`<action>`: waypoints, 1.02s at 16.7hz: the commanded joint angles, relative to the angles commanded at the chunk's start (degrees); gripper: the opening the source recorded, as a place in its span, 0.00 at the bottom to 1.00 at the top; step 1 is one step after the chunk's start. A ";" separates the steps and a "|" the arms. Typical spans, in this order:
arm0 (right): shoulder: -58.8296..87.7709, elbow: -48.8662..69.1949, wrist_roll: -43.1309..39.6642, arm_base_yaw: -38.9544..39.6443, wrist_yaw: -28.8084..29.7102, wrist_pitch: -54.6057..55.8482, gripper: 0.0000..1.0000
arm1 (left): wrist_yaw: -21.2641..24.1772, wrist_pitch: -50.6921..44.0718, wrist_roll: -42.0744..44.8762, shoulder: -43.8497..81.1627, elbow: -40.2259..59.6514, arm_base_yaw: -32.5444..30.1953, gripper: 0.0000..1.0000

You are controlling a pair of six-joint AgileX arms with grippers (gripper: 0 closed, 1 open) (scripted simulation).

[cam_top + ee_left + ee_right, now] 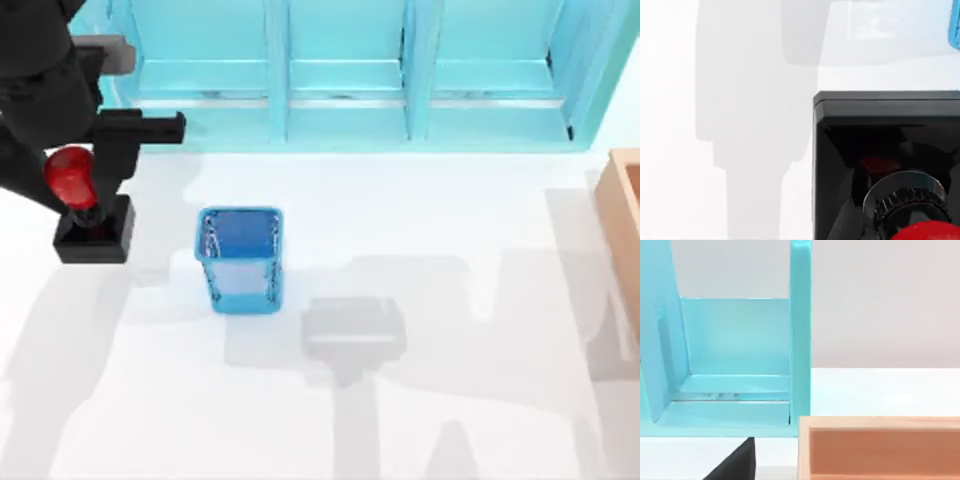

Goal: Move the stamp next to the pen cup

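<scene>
From the top view, the stamp (90,215) stood at the left side of the white table (450,400), its black square base on the surface and its red knob uppermost, leaning toward the top-left of the picture, so its long axis ran roughly upright. The left gripper (85,185) was at the stamp, its black body reaching in from the top-left corner over the knob; whether its jaws were clamped on the stamp or merely about it could not be told. The pen cup (240,258) stood to the right of the stamp, near it but apart, mouth up; through its blue translucent walls nothing could be made out inside. The turquoise shelf unit (350,80) ran along the far edge, its compartments showing bare floors. A wooden box (622,230) sat at the right edge. No writing could be read on anything.

In the left wrist view, the stamp's black base (880,130) lay close below the camera, with a ribbed silvery collar and the red knob nearer the lens. A sliver of the pen cup (956,30) showed at the edge.

In the right wrist view, one end compartment of the shelf unit (735,340) appeared bare, and the wooden box (880,450) sat just before it, its visible interior bare.
</scene>
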 joint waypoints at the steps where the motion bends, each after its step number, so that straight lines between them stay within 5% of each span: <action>1: 0.00 0.00 0.00 0.00 0.00 0.00 1.00 | 0.00 -0.16 -0.15 -0.07 0.16 -0.15 0.00; 17: 0.00 0.00 0.00 0.00 0.00 0.00 1.00 | 0.05 10.18 -1.20 7.46 -2.40 -0.99 0.00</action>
